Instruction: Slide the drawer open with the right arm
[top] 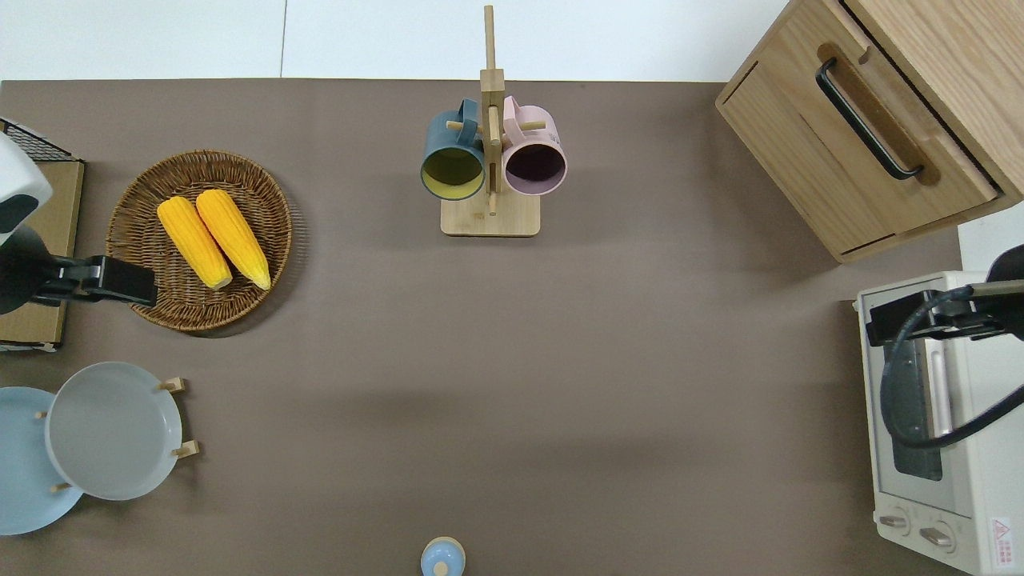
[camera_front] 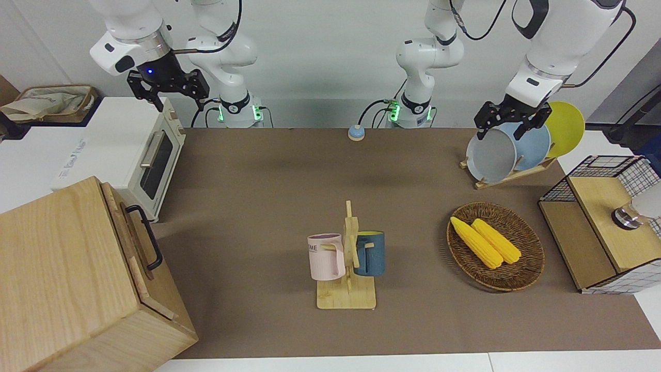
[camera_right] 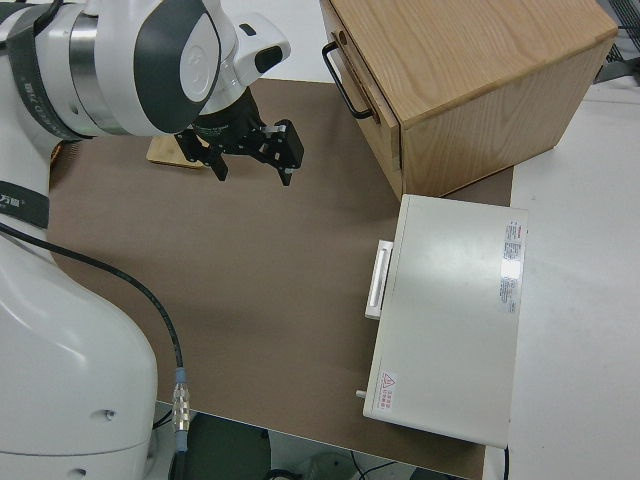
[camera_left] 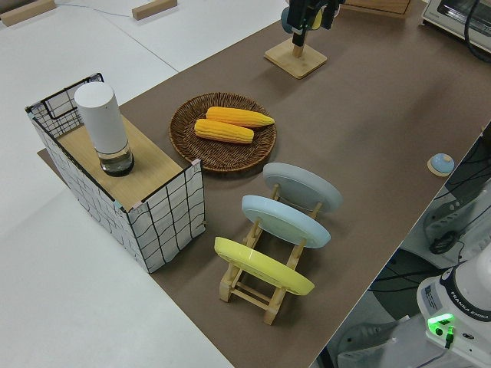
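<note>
Hovering over table near toaster oven [top: 928, 448], right gripper [camera_front: 166, 95] jaws open, empty; drawer [camera_front: 135, 243] shut; left arm parked.

We count two arms: right arm [camera_front: 134, 46], left arm [camera_front: 547, 57]. One wood cabinet [camera_front: 77, 279] with one drawer [top: 868, 132]. One white toaster oven [camera_front: 121, 150]. Two mugs, pink [camera_front: 326, 257] and blue [camera_front: 370, 252], on one mug rack [camera_front: 348, 297]. Two corn cobs [camera_front: 485, 241] in one wicker basket [camera_front: 526, 274]. Three plates: grey [camera_front: 490, 155], light blue [camera_front: 532, 147], yellow [camera_front: 565, 126], on one plate rack [camera_left: 257, 295]. One wire-mesh box [camera_left: 165, 222], one white cylinder [camera_left: 103, 126], one small blue knob [camera_front: 356, 133].
</note>
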`<state>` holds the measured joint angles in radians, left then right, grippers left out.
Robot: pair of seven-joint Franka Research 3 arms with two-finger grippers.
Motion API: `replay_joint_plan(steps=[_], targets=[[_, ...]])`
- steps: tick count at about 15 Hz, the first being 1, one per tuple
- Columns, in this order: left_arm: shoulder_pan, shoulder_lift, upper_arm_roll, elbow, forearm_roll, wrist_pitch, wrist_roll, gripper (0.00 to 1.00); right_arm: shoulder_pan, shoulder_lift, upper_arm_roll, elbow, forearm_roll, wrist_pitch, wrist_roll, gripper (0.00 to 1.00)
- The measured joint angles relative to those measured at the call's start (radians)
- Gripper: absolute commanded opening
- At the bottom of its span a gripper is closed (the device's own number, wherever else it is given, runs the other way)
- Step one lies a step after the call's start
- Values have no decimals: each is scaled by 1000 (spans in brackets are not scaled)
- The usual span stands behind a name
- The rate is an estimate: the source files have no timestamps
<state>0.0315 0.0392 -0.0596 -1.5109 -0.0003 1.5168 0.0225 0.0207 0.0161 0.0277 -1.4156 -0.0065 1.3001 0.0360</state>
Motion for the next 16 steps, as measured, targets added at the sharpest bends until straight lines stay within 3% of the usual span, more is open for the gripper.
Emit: replay_joint_plan(steps=[9, 16], targets=[[0, 0, 0, 0, 0, 0, 0, 993, 26, 13, 20, 2, -225, 32, -2, 985], [0, 0, 0, 0, 0, 0, 0, 993, 156, 67, 25, 1, -514, 138, -5, 985]])
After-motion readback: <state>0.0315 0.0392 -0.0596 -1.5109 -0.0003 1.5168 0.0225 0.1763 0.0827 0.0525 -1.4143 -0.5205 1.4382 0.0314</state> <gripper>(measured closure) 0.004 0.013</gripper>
